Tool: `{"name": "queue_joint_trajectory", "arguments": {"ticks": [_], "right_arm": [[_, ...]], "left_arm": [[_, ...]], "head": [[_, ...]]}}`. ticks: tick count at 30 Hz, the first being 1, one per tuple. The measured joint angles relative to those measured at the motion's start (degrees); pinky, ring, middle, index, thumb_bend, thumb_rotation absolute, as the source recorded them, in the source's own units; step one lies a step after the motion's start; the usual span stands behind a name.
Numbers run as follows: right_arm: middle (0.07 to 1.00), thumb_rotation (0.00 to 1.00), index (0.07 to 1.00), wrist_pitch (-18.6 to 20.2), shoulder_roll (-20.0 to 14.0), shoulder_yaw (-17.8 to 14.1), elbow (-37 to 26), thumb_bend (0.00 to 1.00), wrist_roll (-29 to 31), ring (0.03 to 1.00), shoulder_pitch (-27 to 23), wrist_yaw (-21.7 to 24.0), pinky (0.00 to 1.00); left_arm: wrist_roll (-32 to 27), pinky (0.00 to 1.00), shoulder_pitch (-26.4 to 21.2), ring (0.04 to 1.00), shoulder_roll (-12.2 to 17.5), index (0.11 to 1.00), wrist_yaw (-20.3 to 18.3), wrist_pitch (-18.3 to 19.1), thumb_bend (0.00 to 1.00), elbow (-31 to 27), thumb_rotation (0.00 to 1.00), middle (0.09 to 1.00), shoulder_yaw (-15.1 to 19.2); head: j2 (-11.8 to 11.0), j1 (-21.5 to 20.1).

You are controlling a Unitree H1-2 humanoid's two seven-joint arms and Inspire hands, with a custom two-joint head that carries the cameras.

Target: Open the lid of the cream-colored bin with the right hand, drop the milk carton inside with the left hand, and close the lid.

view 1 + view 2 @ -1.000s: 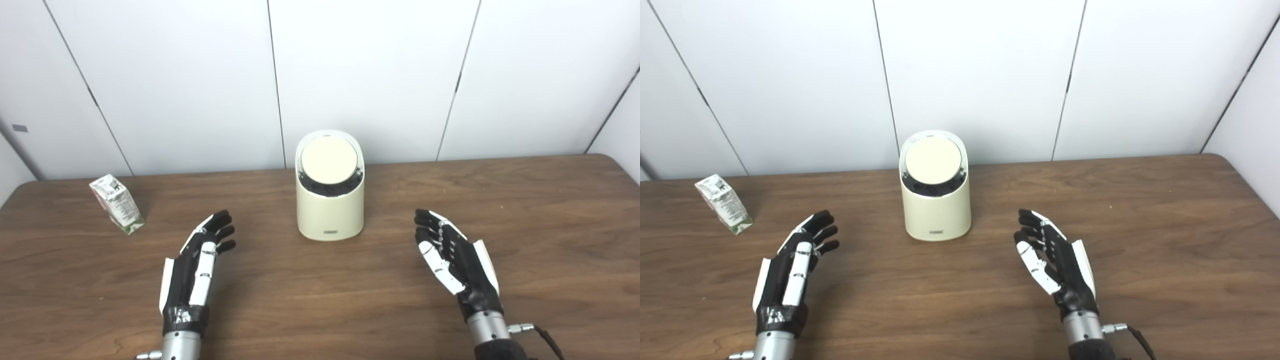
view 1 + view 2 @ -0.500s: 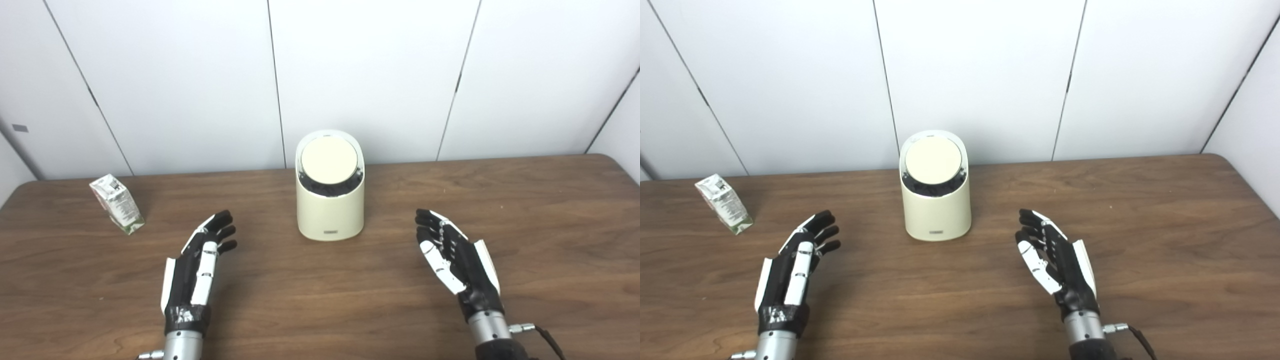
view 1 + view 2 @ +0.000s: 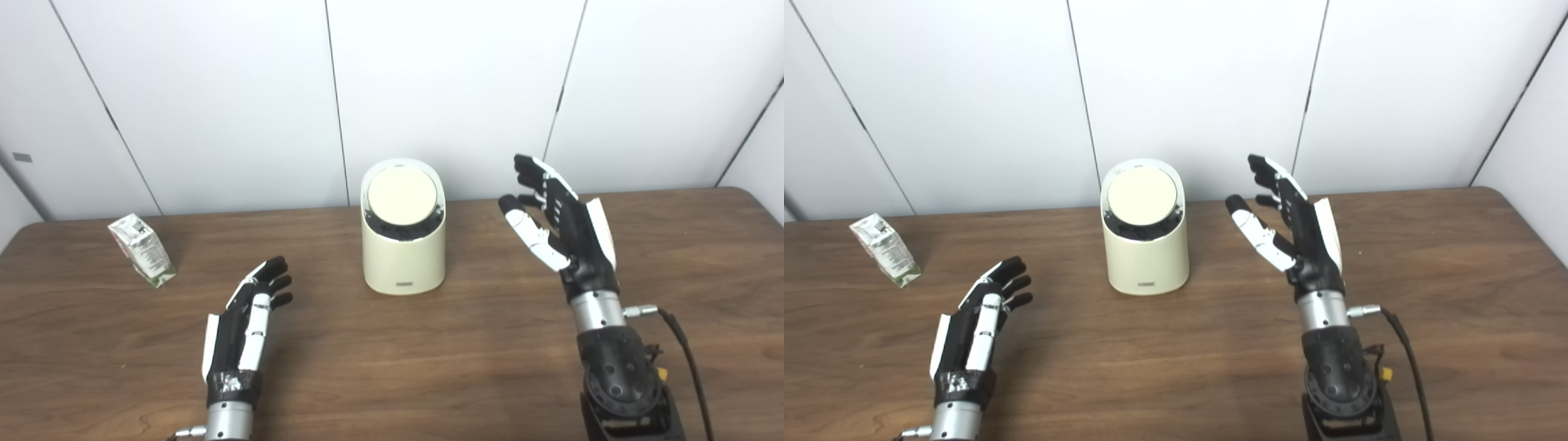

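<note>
We find the milk carton near the far-left corner of the tabletop, standing tilted and untouched. It is well apart from the left hand, so the reach to it is long; a sideways approach could topple the already leaning carton or push it toward the left edge.

The left hand hovers low over the near-left part of the tabletop, fingers spread, holding nothing.

The cream-colored bin stands at the middle of the far edge, close to the wall. Its round lid is down. The bin looks light and unanchored: we judge that a push on the lid from the side, rather than from above, could slide or tip it backward against the wall.

The right hand is raised to the right of the bin, at lid height, fingers wide apart, empty and not touching it. Nothing lies between this hand and the lid. A cable hangs beside the right forearm; it could drag on the tabletop during the reach.
</note>
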Motion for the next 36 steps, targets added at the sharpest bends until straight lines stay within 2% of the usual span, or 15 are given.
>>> {"name": "queue_joint_trajectory", "arguments": {"ticks": [2,4,6,8,10,12,18,22,25,30,36], "right_arm": [[0.858,0.56,0.882,2.5,-0.3,0.7,0.2,0.55,-1.6,0.809,-2.3,0.5,0.65],[0.779,0.54,0.889,4.8,-0.6,1.5,0.5,0.60,-3.0,0.712,-4.3,1.3,0.53],[0.803,0.55,0.909,6.3,-0.6,2.3,1.7,0.63,-4.5,0.745,-6.5,1.8,0.57],[0.876,0.55,0.937,7.8,-0.9,3.5,3.4,0.63,-5.8,0.834,-8.8,2.5,0.69],[0.936,0.57,0.970,9.6,-1.8,5.1,4.8,0.62,-8.1,0.886,-11.4,3.4,0.76],[0.978,0.51,0.993,10.8,-2.6,6.6,6.1,0.64,-9.7,0.946,-13.9,4.3,0.83],[1.000,0.42,1.000,11.5,-2.6,9.7,11.1,0.72,-14.7,0.999,-16.8,3.5,0.89],[1.000,0.36,1.000,10.5,-2.7,13.0,16.4,0.75,-20.6,1.000,-17.1,0.7,0.99],[1.000,0.35,1.000,10.3,-3.0,14.5,19.2,0.75,-22.8,1.000,-18.0,0.1,1.00],[1.000,0.34,1.000,10.3,-3.1,16.1,20.1,0.79,-24.9,1.000,-19.2,0.1,1.00],[1.000,0.39,1.000,10.3,-3.1,17.1,21.9,0.89,-25.7,1.000,-19.3,0.1,1.00]], "left_arm": [[0.1,0.77,-0.1,0.816,0.0,0.836,0.1,0.0,0.19,0.0,0.77,0.835,-0.1],[0.2,0.77,-0.2,0.819,-0.2,0.838,0.1,0.0,0.20,0.0,0.77,0.837,-0.3],[0.2,0.78,-0.2,0.822,-0.4,0.840,0.1,0.0,0.20,0.1,0.77,0.839,-0.4],[0.2,0.77,-0.3,0.820,-0.6,0.841,0.1,0.0,0.20,0.1,0.77,0.838,-0.4],[0.2,0.77,-0.5,0.818,-0.7,0.839,0.1,-0.1,0.21,0.1,0.77,0.835,-0.4],[0.3,0.77,-0.6,0.817,-0.7,0.838,0.3,-0.1,0.21,0.1,0.77,0.835,-0.4],[0.6,0.77,-0.6,0.820,-1.0,0.836,1.2,-0.1,0.21,0.1,0.78,0.834,-0.6],[0.8,0.77,-0.6,0.819,-1.1,0.831,1.4,-0.1,0.19,0.1,0.76,0.832,-0.9],[1.3,0.76,-0.6,0.817,-1.7,0.829,1.4,-0.2,0.19,0.1,0.75,0.830,-1.1],[1.7,0.77,-0.6,0.819,-2.1,0.832,1.5,-0.2,0.19,0.1,0.76,0.832,-1.2],[1.8,0.76,-0.6,0.817,-2.1,0.826,1.6,-0.2,0.18,0.1,0.76,0.828,-1.2]], "head": [[0.0,-0.1],[0.0,-0.1],[0.0,-0.1],[0.0,-0.1],[-0.1,0.0],[-0.1,0.1],[0.1,0.4],[0.2,0.7],[0.3,0.9],[0.4,1.0],[0.4,1.1]]}}
